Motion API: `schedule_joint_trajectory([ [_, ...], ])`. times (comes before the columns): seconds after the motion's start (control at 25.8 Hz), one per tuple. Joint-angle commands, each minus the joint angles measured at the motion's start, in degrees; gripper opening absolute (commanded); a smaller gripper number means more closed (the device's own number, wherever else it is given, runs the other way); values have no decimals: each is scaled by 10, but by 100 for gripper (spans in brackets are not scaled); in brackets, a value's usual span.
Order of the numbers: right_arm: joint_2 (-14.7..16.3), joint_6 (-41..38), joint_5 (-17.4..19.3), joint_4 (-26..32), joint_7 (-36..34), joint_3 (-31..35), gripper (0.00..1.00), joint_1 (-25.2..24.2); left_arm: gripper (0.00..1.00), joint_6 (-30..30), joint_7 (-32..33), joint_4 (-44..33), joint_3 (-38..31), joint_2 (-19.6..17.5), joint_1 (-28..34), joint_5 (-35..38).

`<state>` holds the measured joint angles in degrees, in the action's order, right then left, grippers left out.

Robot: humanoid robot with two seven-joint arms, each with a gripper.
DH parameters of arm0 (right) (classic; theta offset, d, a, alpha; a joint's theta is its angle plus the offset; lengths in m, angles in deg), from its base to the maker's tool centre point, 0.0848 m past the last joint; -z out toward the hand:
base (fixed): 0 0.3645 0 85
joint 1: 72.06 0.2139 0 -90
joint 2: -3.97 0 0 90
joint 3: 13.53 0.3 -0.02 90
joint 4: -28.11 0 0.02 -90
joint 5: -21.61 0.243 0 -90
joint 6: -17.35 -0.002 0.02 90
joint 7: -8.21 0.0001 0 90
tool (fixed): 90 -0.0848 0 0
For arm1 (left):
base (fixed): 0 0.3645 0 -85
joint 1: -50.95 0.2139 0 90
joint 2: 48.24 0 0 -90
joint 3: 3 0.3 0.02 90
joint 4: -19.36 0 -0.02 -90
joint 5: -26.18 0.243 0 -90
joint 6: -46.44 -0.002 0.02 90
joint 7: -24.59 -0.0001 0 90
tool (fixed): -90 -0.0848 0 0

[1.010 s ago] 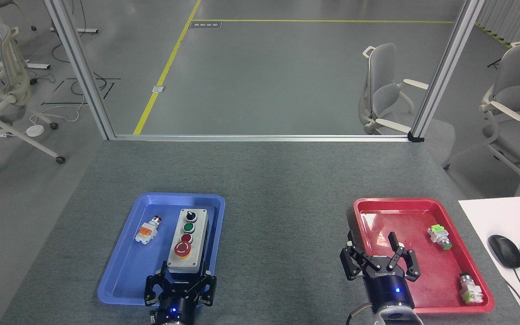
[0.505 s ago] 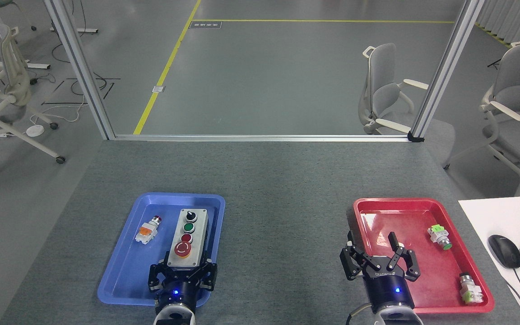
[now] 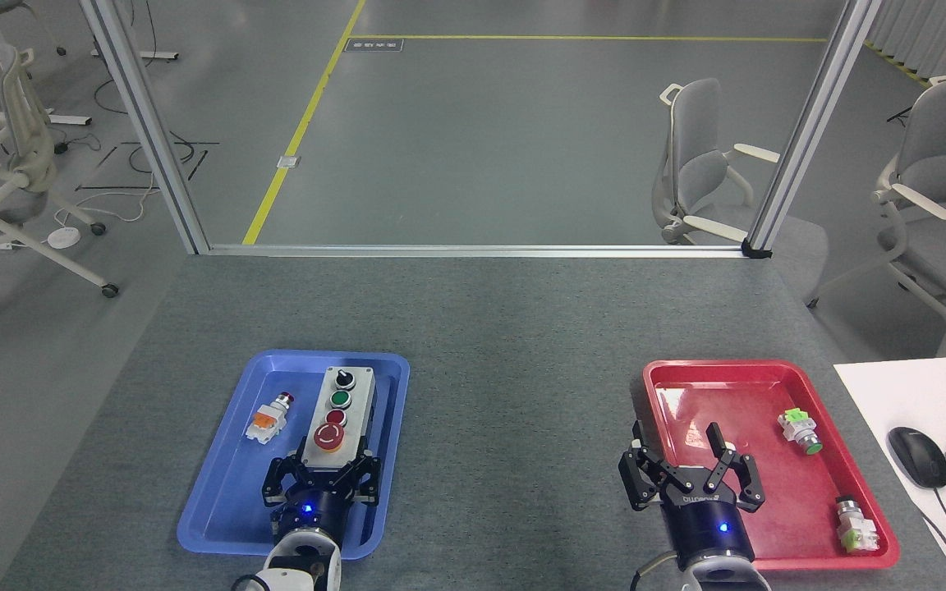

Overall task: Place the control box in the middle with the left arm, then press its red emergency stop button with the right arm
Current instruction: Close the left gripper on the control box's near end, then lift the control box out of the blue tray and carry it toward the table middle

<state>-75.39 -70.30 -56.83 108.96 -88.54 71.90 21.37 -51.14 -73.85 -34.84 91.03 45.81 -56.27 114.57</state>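
The control box (image 3: 338,413) lies lengthwise in the blue tray (image 3: 218,505) on the left of the grey surface (image 3: 514,345), its red emergency stop button (image 3: 328,437) at the near end. The left tool (image 3: 323,474) sits at that near end with its fingers spread to either side of the box — whether they clamp it, I cannot tell. A loose orange-white push-button (image 3: 268,419) lies beside the box. The right tool (image 3: 691,468) hangs open and empty over the red tray (image 3: 769,369) — well apart from the box.
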Motion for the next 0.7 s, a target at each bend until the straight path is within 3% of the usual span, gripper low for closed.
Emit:
schedule_joint_trajectory([
  [0.0, 0, -1, 0, 0, 1, 0, 98, 0, 0, 20, -2, -35, -1, -11, -2, -23],
  [0.12, 0, 0, 0, 0, 1, 0, 98, 0, 0, 46, 0, -120, 1, -45, 10, -75],
  [0.27, 2, -1, 0, 0, 0, 0, 98, 0, 0, 74, 0, -194, 8, -41, 44, -106],
  [0.54, 3, 0, 0, 0, 1, 0, 98, 0, 0, 76, 0, -175, 102, 37, 42, -111],
  [0.66, 2, -1, 0, 0, 1, 0, 98, 0, 0, 48, -2, -144, 158, 38, 25, -113],
])
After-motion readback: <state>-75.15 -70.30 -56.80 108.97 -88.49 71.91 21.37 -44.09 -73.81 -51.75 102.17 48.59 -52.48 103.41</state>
